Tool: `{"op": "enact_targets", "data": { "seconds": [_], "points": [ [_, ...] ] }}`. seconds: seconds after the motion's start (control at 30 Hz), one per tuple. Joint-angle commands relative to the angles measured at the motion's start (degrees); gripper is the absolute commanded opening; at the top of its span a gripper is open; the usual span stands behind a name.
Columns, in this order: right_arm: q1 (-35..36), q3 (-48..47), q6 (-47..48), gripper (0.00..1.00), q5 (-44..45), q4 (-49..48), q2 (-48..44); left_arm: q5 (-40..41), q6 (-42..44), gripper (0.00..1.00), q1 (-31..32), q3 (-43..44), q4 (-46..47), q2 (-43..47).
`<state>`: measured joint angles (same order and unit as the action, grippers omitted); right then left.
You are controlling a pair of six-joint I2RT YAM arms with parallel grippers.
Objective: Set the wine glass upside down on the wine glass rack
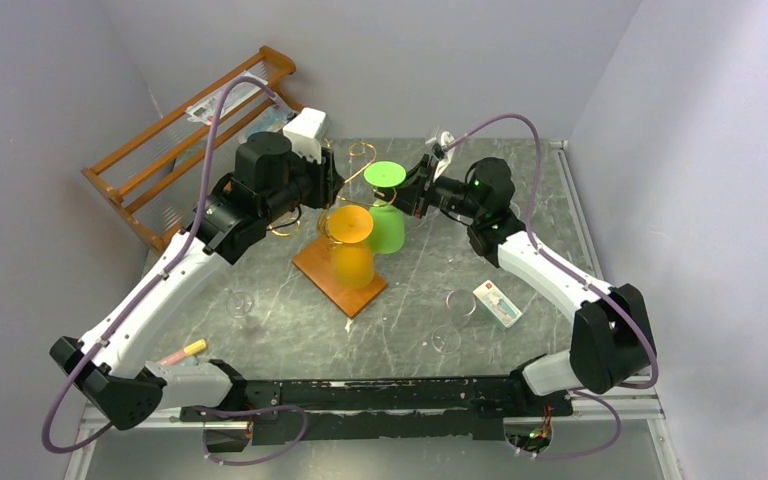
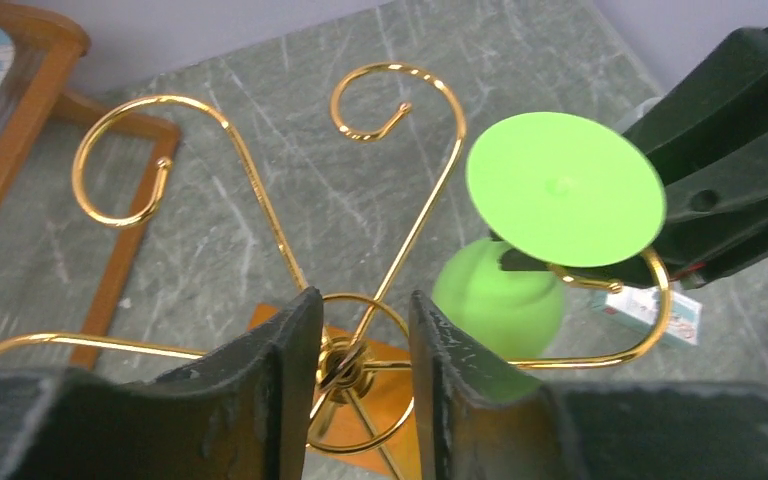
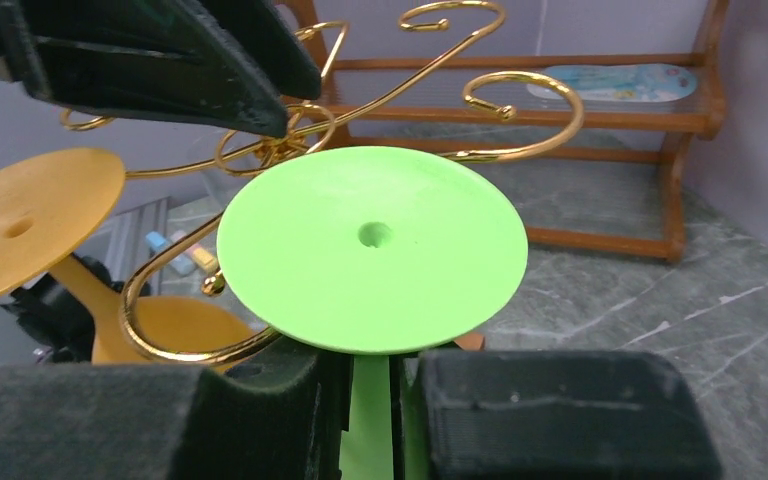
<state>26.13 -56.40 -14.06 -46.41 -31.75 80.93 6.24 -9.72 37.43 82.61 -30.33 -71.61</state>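
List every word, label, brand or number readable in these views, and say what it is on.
No text is legible in any view.
Small box on the table: red and green print, too small to read.
Packet on the wooden shelf: coloured print, too blurred to read.

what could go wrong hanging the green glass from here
The right gripper holds the green wine glass by its stem at a scroll arm; released before the foot seats, it could drop.
The left gripper is open and empty near the hub of the wine glass rack, so the rack might shift and swing the orange wine glass.
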Motion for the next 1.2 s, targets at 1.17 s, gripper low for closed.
{"op": "enact_targets", "data": {
  "seconds": [1.17],
  "points": [
    [0.8,6.4,5.1,0.0,5.9,-11.6,-7.1,-43.2,-47.2,0.41,-9.7,-5.1,37.3,-9.6]
  ]
}}
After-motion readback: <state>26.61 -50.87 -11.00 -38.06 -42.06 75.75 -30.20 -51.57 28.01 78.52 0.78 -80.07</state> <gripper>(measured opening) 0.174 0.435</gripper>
